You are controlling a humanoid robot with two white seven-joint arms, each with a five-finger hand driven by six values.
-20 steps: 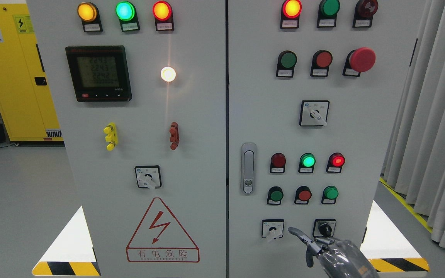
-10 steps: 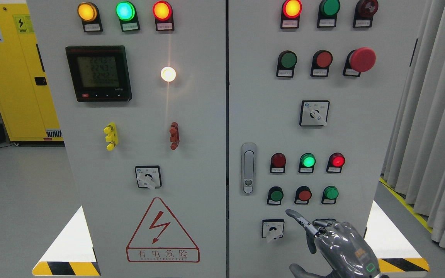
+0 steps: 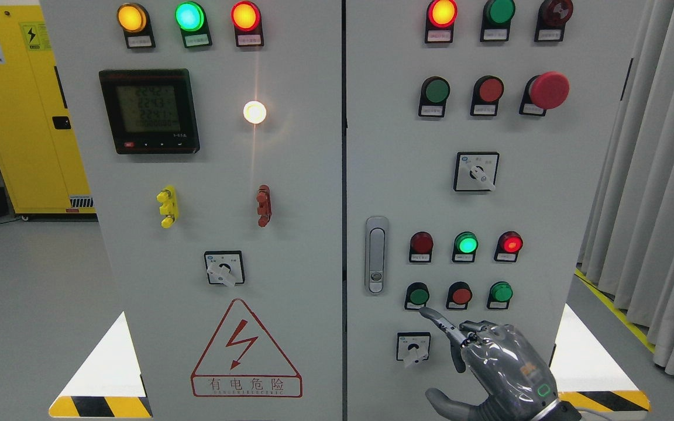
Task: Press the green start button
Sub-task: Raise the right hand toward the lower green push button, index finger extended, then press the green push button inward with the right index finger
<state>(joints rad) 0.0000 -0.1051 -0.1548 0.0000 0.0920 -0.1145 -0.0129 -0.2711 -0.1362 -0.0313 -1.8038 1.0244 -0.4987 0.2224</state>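
On the right door of the grey control cabinet (image 3: 384, 146), the lower button row holds a dark green button (image 3: 418, 296), a red button (image 3: 460, 294) and a brighter green button (image 3: 500, 291). My right hand (image 3: 492, 356) comes up from the bottom right edge. Its index finger (image 3: 437, 322) points out to the upper left while the other fingers stay curled, holding nothing. The index tip sits just below and slightly right of the dark green button; I cannot tell whether it touches the panel. My left hand is out of view.
A rotary switch (image 3: 413, 347) sits left of the hand, with the door handle (image 3: 376, 255) further up and left. Lit indicator lamps (image 3: 466, 243) run above the button row. Higher up are another green button (image 3: 435, 90) and a red mushroom stop (image 3: 548, 90). Curtains (image 3: 659, 175) hang at right.
My right hand has risen and shifted left. The index tip went from beside the lower key switch to just under the dark green button, and the hand now hides that switch.
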